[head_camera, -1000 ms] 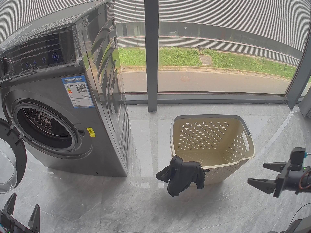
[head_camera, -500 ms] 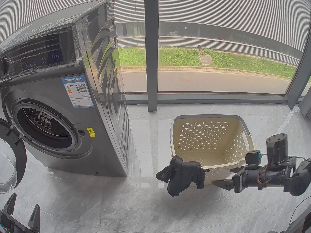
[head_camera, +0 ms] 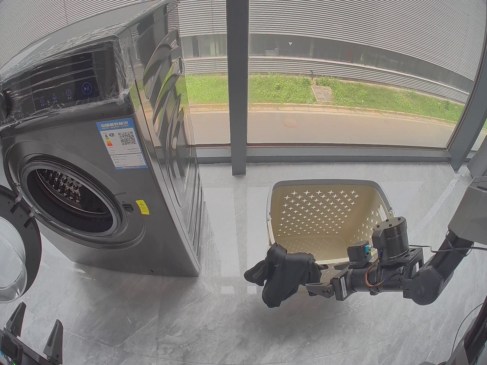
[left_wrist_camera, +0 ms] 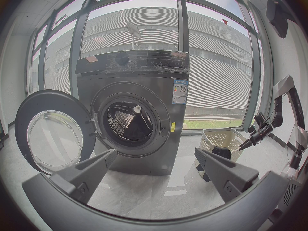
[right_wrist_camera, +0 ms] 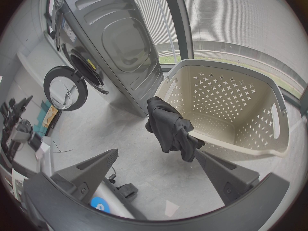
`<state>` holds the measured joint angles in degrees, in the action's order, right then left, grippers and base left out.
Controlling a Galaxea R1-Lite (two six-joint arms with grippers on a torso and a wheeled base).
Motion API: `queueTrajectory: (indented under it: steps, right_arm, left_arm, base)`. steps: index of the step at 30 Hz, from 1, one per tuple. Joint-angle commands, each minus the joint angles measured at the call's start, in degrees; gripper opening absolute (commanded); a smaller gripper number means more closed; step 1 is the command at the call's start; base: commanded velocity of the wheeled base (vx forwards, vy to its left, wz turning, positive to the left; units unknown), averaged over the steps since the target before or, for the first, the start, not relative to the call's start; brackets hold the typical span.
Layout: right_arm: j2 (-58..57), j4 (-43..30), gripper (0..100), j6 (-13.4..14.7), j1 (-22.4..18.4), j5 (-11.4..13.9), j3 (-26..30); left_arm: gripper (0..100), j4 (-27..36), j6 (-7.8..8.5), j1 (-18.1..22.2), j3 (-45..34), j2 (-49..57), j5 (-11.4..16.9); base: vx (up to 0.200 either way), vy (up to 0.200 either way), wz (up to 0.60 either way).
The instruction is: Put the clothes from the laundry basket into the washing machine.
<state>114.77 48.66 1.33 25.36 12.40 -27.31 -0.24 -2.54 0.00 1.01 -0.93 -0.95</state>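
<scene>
A black garment (head_camera: pixel 285 275) hangs over the near left corner of the cream laundry basket (head_camera: pixel 378 198), half outside it. No other clothes show inside the basket. My right gripper (head_camera: pixel 314 279) is open, low beside the basket's front, its fingertips right at the garment's right edge. In the right wrist view the garment (right_wrist_camera: pixel 170 129) hangs between and just beyond the open gripper (right_wrist_camera: pixel 155 151). The grey washing machine (head_camera: pixel 127 143) stands to the left with its round door (head_camera: pixel 15 249) swung open and its drum (head_camera: pixel 71 201) exposed. My left gripper (head_camera: pixel 35 335) is open, low at the near left, facing the machine (left_wrist_camera: pixel 134 113).
A glass wall with a dark pillar (head_camera: pixel 237 77) runs behind the basket and machine. Bare tiled floor (head_camera: pixel 223 320) lies between machine and basket. Equipment and cables (right_wrist_camera: pixel 19 125) sit off to the side beyond the open door.
My right arm has swung in from the right edge to the left, bringing its open gripper up to the hanging garment. The garment, basket and left gripper have not moved.
</scene>
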Motion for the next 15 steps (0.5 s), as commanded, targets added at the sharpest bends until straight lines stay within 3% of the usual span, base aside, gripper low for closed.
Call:
queueTrajectory:
  steps: [1,3,11,15]
  right_arm:
    - [7.92,3.63,100,-4.32,-2.07,0.17,-1.61]
    - [9.33,4.07,100,-5.72,-2.5,0.17,-2.31]
    - [10.91,4.16,100,-6.25,-2.15,-0.09,-6.97]
    - [12.84,4.25,100,-9.06,-2.59,-0.09,-8.38]
  left_arm:
    - [100,-0.02,-0.01,0.0,-1.01,0.66,-0.02]
    - [100,-0.02,-0.01,0.0,-1.01,0.66,-0.02]
    - [100,-0.02,-0.01,0.0,-1.01,0.66,-0.02]
    - [100,-0.02,-0.01,0.0,-1.01,0.66,-0.02]
  base:
    - [0.0,0.0,0.0]
    - [0.0,0.0,0.0]
    - [0.0,0.0,0.0]
    - [0.0,0.0,0.0]
